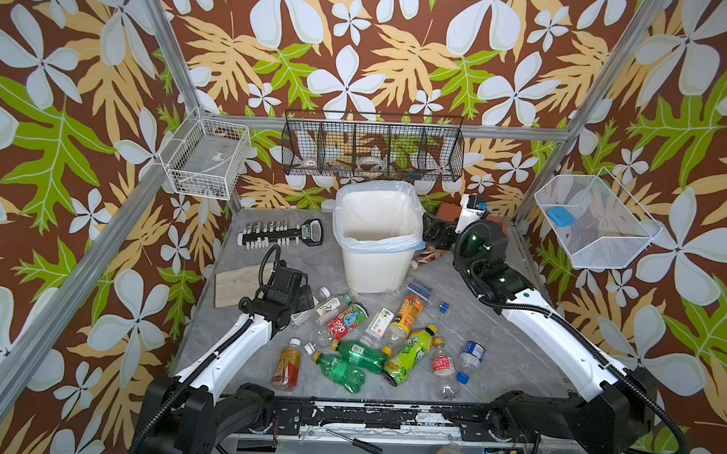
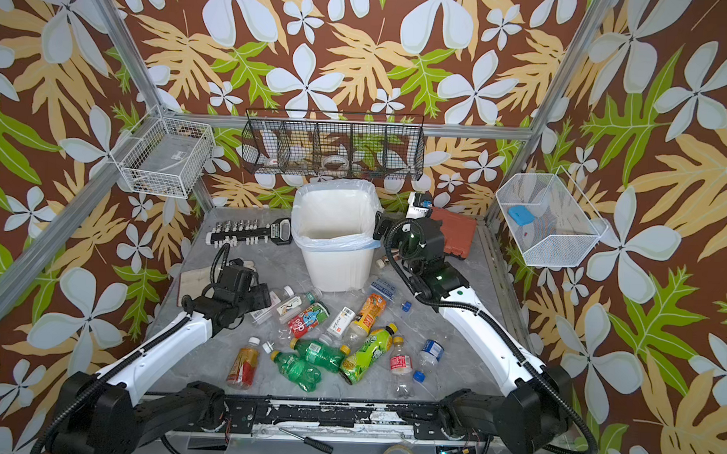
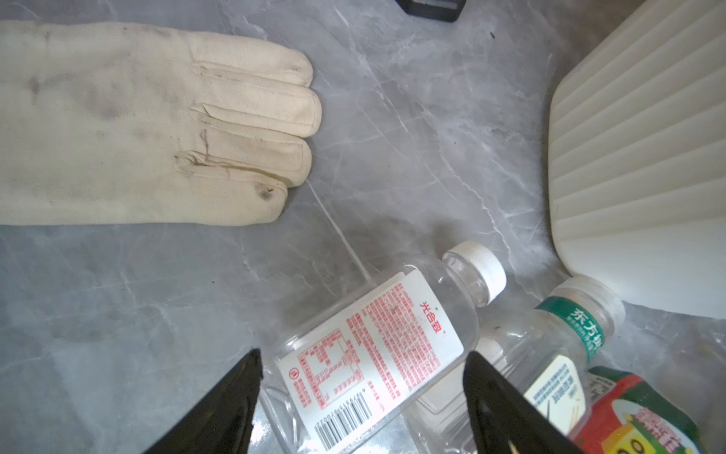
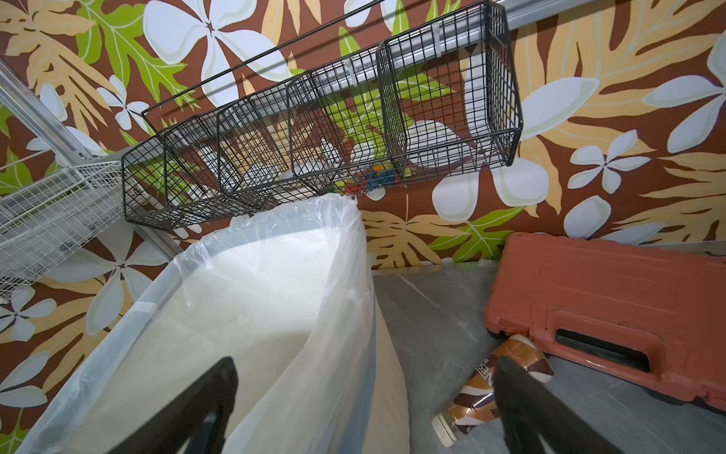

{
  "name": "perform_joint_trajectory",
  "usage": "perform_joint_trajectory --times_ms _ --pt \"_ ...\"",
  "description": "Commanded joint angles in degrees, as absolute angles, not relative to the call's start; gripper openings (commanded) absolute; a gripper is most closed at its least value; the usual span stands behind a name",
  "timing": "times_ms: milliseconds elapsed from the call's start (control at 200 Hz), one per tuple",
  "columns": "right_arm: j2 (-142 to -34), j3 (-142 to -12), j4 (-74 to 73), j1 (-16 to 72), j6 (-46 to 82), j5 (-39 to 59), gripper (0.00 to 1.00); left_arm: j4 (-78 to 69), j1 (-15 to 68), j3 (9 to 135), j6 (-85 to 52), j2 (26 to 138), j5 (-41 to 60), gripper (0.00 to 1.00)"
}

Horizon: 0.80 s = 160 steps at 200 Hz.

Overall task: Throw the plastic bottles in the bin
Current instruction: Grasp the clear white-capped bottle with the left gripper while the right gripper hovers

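Empty-looking and some of them dented, the plastic bottles (image 1: pixel 359 354) lie scattered on their sides across the near half of the grey table (image 1: pixel 515 366). Just beyond them the left gripper (image 3: pixel 361 353) is down at the heap's edge, jaws spread to either side of a clear bottle (image 3: pixel 393 314) with a white-and-red label; whether the pads touch it cannot be told. Such bottles look feather-light, thin-walled and slick, and are likely to dent or roll, so the labelled mid-body, taken across its width, seems the surest hold. Farther back stands the bin (image 1: pixel 375 270), its liner bag folded over the rim, with the right gripper (image 4: pixel 367 361) hovering by that rim, jaws wide and empty
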<state>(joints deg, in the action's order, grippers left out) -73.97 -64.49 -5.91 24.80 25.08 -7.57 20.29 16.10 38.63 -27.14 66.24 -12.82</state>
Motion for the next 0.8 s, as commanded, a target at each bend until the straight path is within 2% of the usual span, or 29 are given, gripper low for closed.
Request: perform_joint_trajectory --times_ms 0,470,796 --pt "-73.07 -63.42 -8.21 24.79 25.68 -8.8 1.0 21.48 16.98 39.35 -26.41 68.35 -14.4 0.82" --pt "-70.91 -62.39 -7.26 24.73 25.56 -11.65 1.0 20.08 18.68 41.11 -26.73 76.14 -17.75 0.86" --pt "-72.33 -62.84 -7.63 24.75 25.75 -11.17 1.0 17.87 18.67 42.1 -25.25 79.08 -14.98 0.9"
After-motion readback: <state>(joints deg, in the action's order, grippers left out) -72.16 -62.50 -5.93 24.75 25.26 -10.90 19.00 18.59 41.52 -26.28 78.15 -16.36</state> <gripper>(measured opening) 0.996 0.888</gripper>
